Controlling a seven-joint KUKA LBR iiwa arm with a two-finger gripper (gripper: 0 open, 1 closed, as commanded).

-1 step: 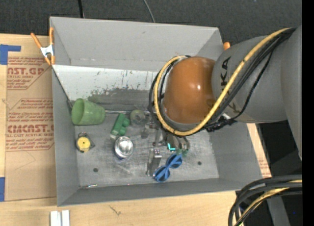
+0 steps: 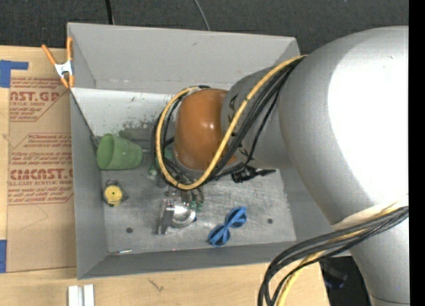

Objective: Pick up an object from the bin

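Arm (image 2: 345,119): grey, entering from 3 o'clock.
Gripper (image 2: 176,215): low near the centre of the bin (image 2: 199,49); whether clenched or released, cannot tell.
Likeliest pick: blue glasses-shaped piece (image 2: 227,225), beside the gripper at 4 o'clock.
Others: yellow disc (image 2: 113,194) at 9, green cup (image 2: 118,153) at 10.
Advice: centre over one piece before closing.

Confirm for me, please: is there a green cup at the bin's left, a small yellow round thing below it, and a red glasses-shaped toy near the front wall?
No: the camera view shows the glasses-shaped toy is blue, not red. The green cup at the bin's left and the small yellow round thing below it are as you say.
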